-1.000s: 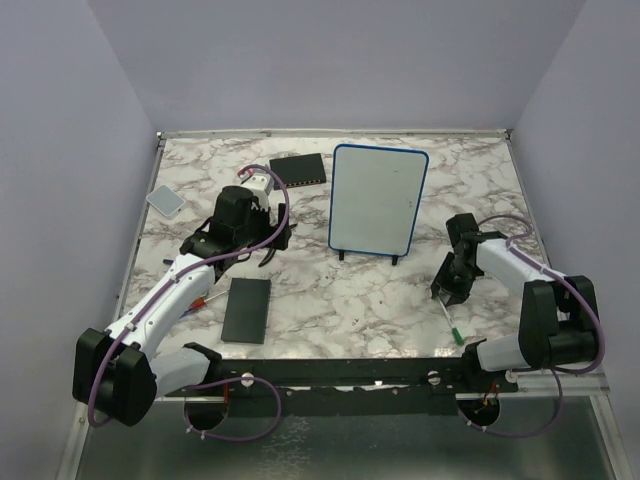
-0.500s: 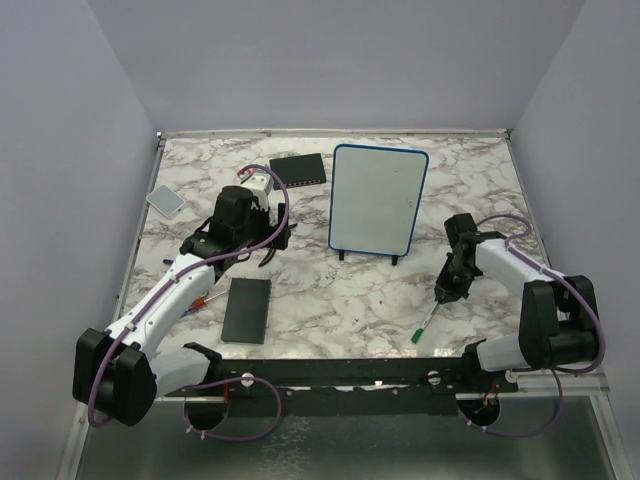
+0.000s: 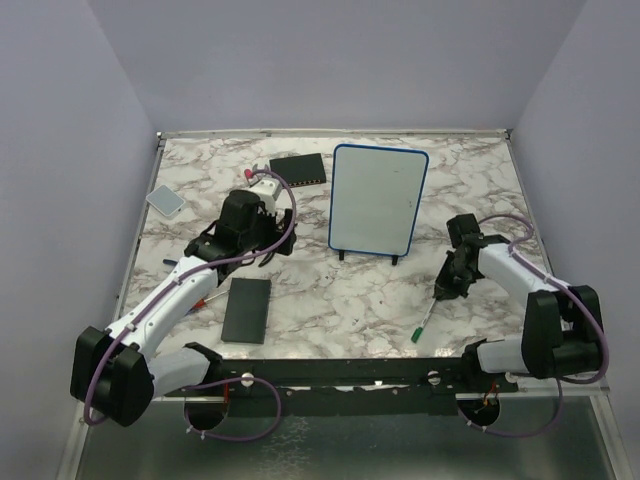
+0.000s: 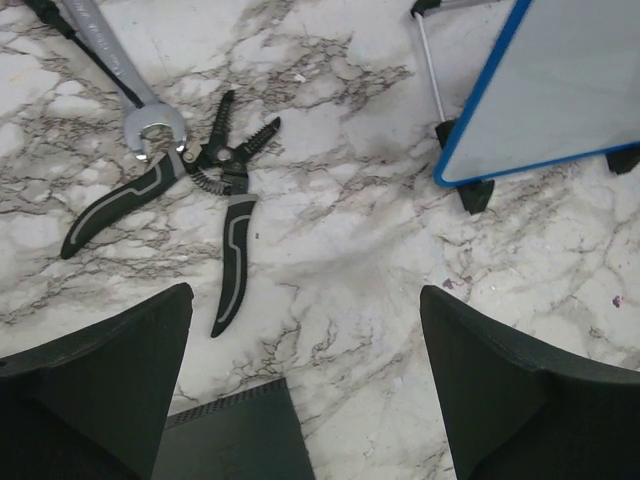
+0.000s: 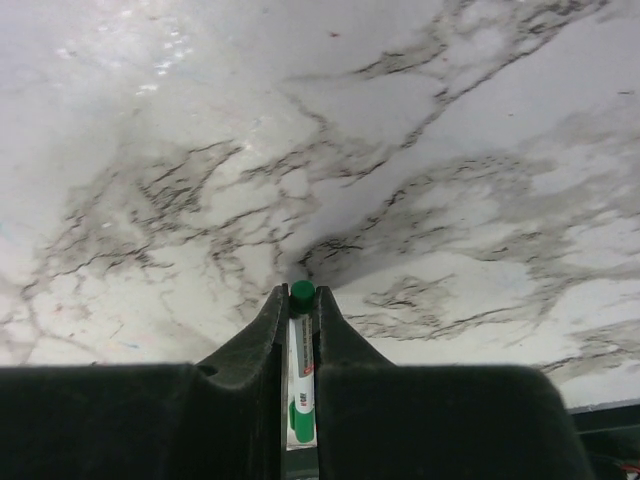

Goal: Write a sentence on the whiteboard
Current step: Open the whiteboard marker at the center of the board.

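Whiteboard (image 3: 379, 200) stands upright, far centre of tabletop (image 3: 340, 300). My right end effector (image 5: 302, 300), near and right of it, is clamped on a green marker (image 5: 301, 400). My left end effector (image 4: 305, 330) hangs wide open above pliers (image 4: 228, 200), left of the board.

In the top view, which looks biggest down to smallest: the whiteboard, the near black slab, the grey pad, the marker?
whiteboard
near black slab
grey pad
marker: thin, so smallest, though about as long as the pad
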Action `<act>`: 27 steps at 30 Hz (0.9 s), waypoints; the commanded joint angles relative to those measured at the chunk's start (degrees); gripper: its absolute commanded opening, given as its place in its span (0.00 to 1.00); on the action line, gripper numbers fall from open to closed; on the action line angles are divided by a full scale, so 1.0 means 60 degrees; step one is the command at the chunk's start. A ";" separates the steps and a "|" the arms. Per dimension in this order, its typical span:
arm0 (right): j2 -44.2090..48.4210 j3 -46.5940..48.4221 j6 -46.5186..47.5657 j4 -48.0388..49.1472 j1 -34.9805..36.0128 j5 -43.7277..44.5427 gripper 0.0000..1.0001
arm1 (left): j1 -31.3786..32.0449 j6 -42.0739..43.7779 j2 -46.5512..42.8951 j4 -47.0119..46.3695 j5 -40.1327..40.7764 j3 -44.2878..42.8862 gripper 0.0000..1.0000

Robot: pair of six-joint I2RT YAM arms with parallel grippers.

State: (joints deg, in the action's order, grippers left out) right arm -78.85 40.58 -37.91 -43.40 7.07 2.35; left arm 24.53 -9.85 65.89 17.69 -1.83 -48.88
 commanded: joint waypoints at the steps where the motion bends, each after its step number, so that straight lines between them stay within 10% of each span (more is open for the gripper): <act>1: 0.0835 -0.0156 0.0374 0.0690 0.0037 -0.1055 0.00 | 0.0817 0.0395 -0.0537 -0.0308 -0.0315 0.0312 0.95; 16: 0.4454 0.0416 -0.0654 0.2483 0.0364 -0.3115 0.00 | 0.5348 -0.2879 -0.0274 -0.5989 -0.1261 0.1561 0.95; 27: 0.4438 0.0878 -0.1079 0.4068 0.0986 -0.4529 0.00 | 0.5748 -0.3730 0.2074 -0.6887 -0.2956 0.1034 0.96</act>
State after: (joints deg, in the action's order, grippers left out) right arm -52.45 44.23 -43.53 -23.92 11.99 -20.12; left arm 58.87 -29.30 76.58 -19.07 -14.04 -40.84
